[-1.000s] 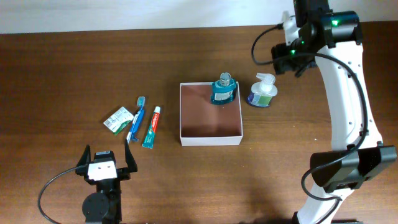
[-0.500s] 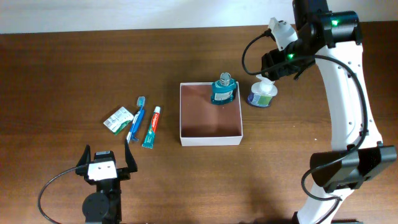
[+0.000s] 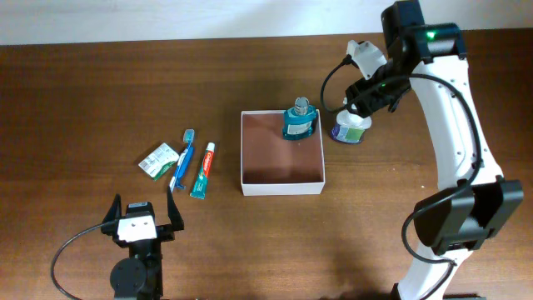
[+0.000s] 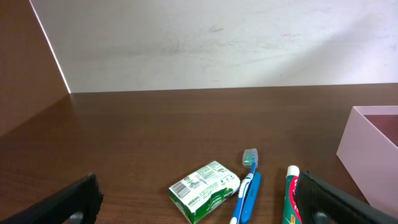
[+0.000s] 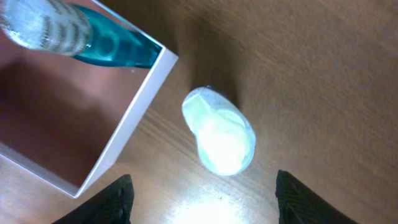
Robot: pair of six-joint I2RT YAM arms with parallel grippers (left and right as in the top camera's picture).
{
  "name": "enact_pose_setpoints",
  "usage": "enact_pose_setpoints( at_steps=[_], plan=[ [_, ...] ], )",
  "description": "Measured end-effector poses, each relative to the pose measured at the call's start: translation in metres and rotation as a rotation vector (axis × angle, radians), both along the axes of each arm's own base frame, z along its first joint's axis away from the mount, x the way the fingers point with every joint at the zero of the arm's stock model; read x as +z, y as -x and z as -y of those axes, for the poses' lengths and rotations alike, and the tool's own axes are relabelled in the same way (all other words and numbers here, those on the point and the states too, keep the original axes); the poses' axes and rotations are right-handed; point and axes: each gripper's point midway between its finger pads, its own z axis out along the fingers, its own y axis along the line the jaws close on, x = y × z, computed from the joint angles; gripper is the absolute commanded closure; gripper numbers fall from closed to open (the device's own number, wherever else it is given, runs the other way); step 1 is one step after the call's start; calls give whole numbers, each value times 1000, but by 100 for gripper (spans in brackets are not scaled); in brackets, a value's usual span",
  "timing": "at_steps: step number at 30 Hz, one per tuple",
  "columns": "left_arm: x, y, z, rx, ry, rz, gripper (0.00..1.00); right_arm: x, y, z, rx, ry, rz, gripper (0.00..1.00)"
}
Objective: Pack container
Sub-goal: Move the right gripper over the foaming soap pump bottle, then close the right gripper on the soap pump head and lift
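In the overhead view, the container [image 3: 279,162] is seen near the middle of the brown table [image 3: 100,92], its reddish-brown floor mostly bare. A teal bottle [image 3: 300,119] is stood upright in its far right corner. A pump bottle [image 3: 348,129] with a white top is placed on the table just beside the container's right wall, and the right gripper [image 3: 358,105] is held directly above it. To the left of the container, well apart from it, a toothpaste tube [image 3: 203,169], a toothbrush [image 3: 181,158] and a green and white packet [image 3: 158,160] are laid side by side. The left gripper [image 3: 141,223] is kept at the near edge, its fingers spread wide with nothing between them. In the left wrist view, the two dark fingers [image 4: 71,202] are seen far apart at the frame's lower corners, the packet, toothbrush and toothpaste tube lying ahead of them and a corner of the container at the right edge. In the right wrist view, the fingers [image 5: 118,199] are parted, and the white top of the pump bottle is framed between them without being touched; the container's white wall and the teal bottle are shown at the upper left.
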Motion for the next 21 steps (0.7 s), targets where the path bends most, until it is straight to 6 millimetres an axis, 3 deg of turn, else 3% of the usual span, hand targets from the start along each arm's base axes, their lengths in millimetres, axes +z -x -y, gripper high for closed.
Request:
enact_pose_setpoints(
  at_steps=[13, 21],
  plan=[
    [0, 0, 0, 0, 0, 0, 1, -47, -15, 0, 53, 16, 22, 34],
    [0, 0, 0, 0, 0, 0, 1, -56, -14, 0, 58, 23, 17, 59]
  ],
)
